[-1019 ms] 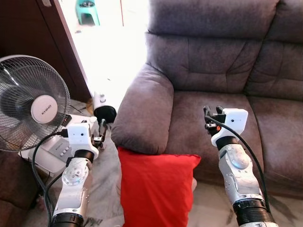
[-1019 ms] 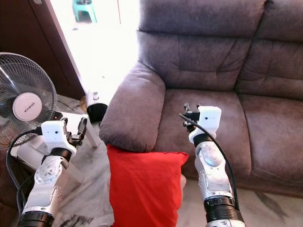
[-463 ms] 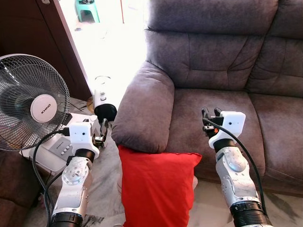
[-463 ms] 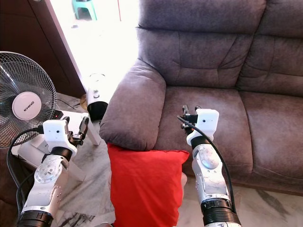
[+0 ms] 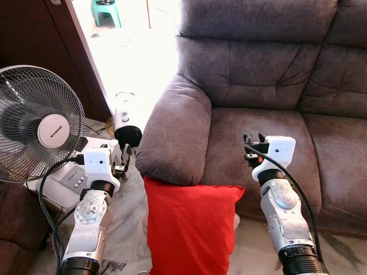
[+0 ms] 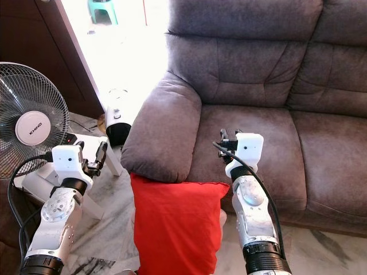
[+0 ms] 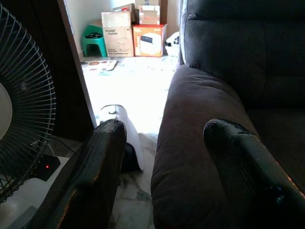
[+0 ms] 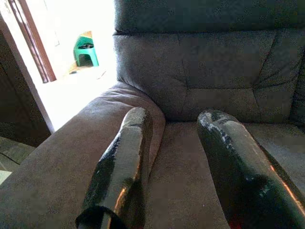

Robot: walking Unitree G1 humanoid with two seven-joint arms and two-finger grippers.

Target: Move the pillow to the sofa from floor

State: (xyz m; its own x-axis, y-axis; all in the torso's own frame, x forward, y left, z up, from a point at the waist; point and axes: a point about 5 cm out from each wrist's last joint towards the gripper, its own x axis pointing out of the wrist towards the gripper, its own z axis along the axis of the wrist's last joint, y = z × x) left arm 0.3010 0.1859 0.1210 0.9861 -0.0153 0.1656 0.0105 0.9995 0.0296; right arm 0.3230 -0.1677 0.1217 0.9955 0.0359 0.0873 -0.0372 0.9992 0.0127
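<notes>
Pillow, red, stands on the floor against the sofa front.
It leans upright under the armrest, long axis vertical, top edge toward the seat. I hold both claws released and empty, left claw and right claw flanking it above, likely ready to reach down.

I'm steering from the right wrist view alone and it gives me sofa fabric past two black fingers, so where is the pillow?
Observer: The red pillow stands on the floor, leaning against the sofa front below the armrest.
Operator: Where is my gripper relative to it?
Observer: The right gripper hovers open above the seat cushion, up past the pillow's right top corner.
Operator: And the other arm?
Observer: The left gripper is open, left of the armrest, near a standing fan.
</notes>
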